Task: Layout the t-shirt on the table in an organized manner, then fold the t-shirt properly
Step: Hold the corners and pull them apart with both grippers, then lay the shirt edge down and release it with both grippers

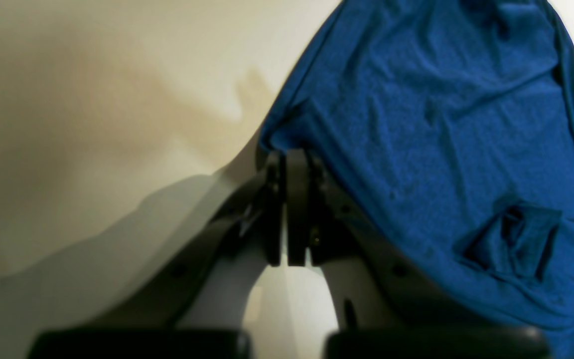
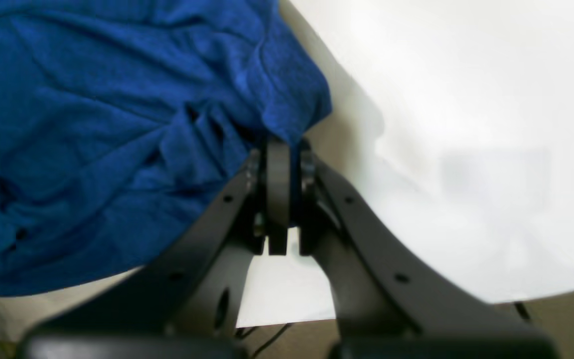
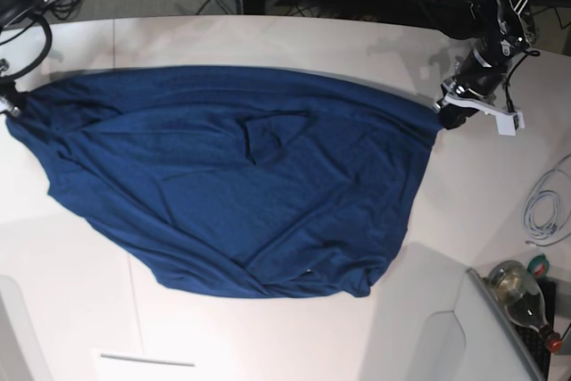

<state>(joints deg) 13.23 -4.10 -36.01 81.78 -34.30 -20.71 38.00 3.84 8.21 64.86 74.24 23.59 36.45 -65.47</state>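
I clenched both end effectors, left point(image 1: 287, 159) and right point(image 2: 279, 149), on opposite t-shirt point(image 3: 232, 185) corners to stretch it flat over the table point(image 3: 268, 33).

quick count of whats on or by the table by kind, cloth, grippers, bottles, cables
cloth: 1, the t-shirt
grippers: 2, the left gripper and right gripper, each pinching a shirt corner
bottles: 1, the bottle
loose cables: 1, the white cable
total: 5
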